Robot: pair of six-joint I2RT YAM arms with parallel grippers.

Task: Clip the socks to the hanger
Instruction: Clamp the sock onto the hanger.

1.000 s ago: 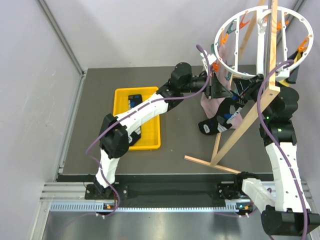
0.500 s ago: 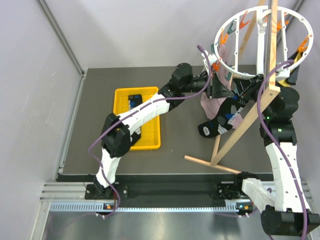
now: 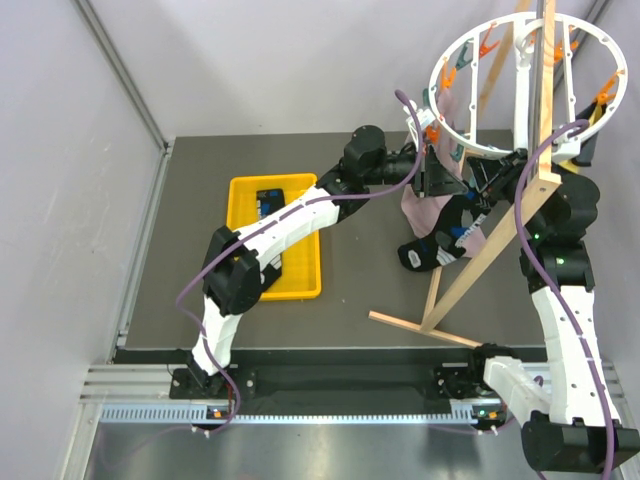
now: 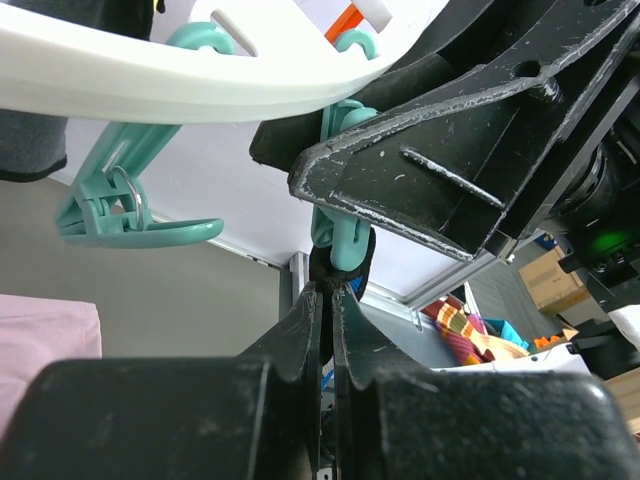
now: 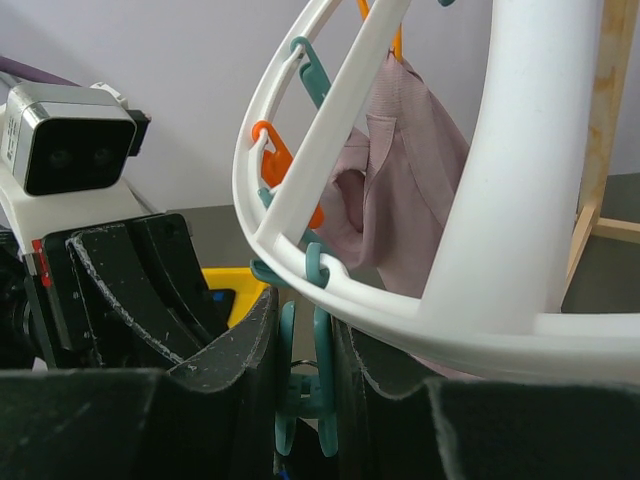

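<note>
The hanger, a white ring (image 3: 436,85) with orange and teal clips, stands on a wooden frame at the back right. My left gripper (image 3: 432,175) is shut on the top of a black sock (image 3: 438,245) that hangs below the ring's near rim. In the left wrist view the gripper (image 4: 330,290) holds the sock's edge (image 4: 322,266) right at the mouth of a teal clip (image 4: 340,235). My right gripper (image 5: 305,320) is shut on that teal clip (image 5: 324,356) and squeezes its handles under the ring (image 5: 520,200). A second sock (image 3: 268,200) lies in the yellow tray.
A pink-mauve garment (image 3: 418,205) hangs from the ring next to the sock. The yellow tray (image 3: 300,290) sits at the table's left. The wooden frame's slanted leg (image 3: 470,275) and foot bar (image 3: 420,328) stand in front of the right arm.
The left gripper has stayed in place and the hanging sock has swayed a little. The right arm has not moved.
</note>
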